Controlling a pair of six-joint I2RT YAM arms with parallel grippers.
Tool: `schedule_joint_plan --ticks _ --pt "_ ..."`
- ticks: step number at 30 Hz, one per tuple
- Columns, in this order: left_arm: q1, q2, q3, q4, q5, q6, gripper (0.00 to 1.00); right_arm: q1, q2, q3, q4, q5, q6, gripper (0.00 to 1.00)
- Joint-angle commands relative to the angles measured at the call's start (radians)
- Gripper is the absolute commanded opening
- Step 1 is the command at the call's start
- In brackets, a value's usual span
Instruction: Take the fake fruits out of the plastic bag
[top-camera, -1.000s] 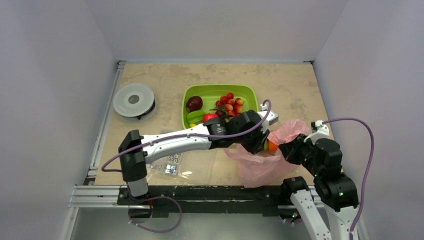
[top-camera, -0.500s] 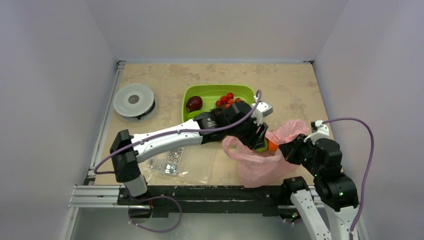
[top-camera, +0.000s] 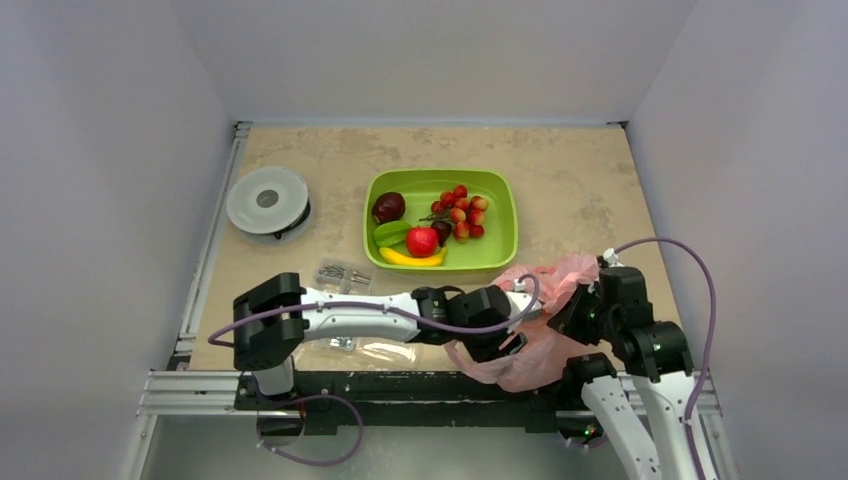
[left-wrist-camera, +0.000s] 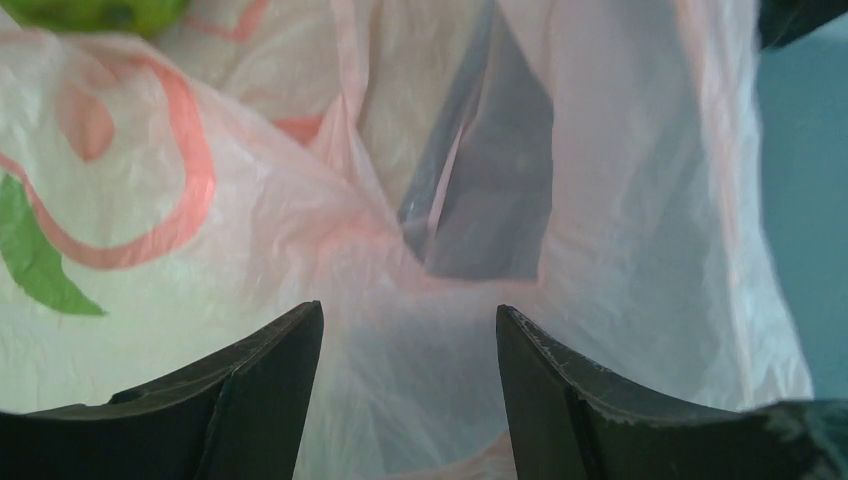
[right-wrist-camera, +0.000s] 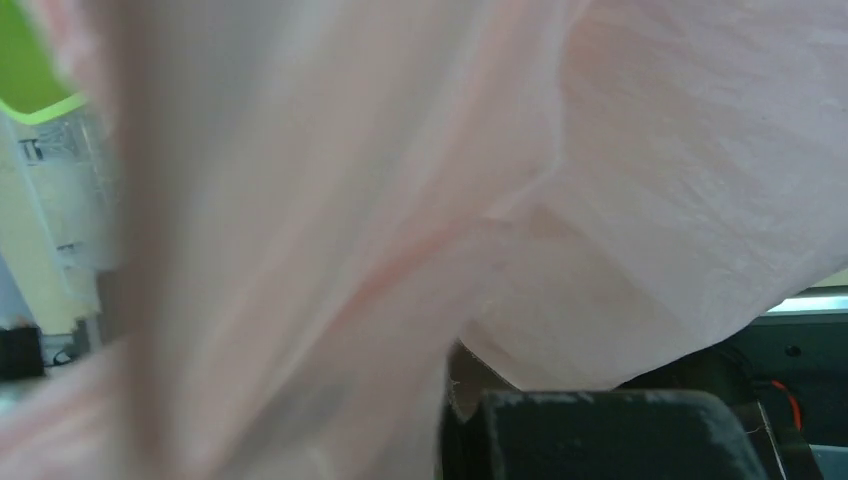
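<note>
The pink plastic bag (top-camera: 535, 350) lies crumpled at the table's near edge. My right gripper (top-camera: 568, 312) is shut on its upper edge and holds it up; in the right wrist view bag film (right-wrist-camera: 300, 200) covers all but one finger (right-wrist-camera: 600, 435). My left gripper (top-camera: 507, 345) is at the bag's left side, open, with bag film (left-wrist-camera: 400, 200) between and beyond its fingers. A green fruit (left-wrist-camera: 95, 12) shows at that view's top left. The green tray (top-camera: 508, 215) holds a maroon fruit (top-camera: 388, 207), a green piece (top-camera: 391, 232), a red fruit (top-camera: 421, 241) and a banana (top-camera: 412, 259).
A cluster of red berries (top-camera: 462, 214) lies in the tray. A round white container (top-camera: 267, 200) stands at the far left. A clear box of screws (top-camera: 345, 275) lies under my left forearm. The metal rail (top-camera: 400, 385) runs along the near edge.
My left arm swung from beside the tray back to the near edge, at the bag's left side. The right gripper and bag shifted nearer. The orange fruit seen earlier no longer shows.
</note>
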Motion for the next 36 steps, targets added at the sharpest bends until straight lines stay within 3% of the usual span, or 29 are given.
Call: schedule_joint_plan --ticks 1,12,23,27,36 --pt "-0.034 -0.045 -0.098 0.132 -0.127 -0.001 0.64 -0.002 0.012 0.004 0.005 0.057 0.047 0.01" --pt "0.003 -0.034 0.031 0.109 -0.187 0.031 0.74 -0.002 -0.045 -0.119 0.101 0.018 0.086 0.00" --pt "0.079 0.060 0.152 0.090 -0.204 0.055 0.79 -0.003 -0.053 -0.109 0.122 0.001 0.074 0.00" --pt "0.079 0.131 0.228 0.065 -0.245 0.104 0.91 -0.003 -0.054 -0.102 0.129 -0.003 0.073 0.00" --pt "0.080 0.268 0.345 0.028 -0.378 0.199 0.90 -0.003 -0.065 -0.095 0.131 -0.010 0.064 0.00"
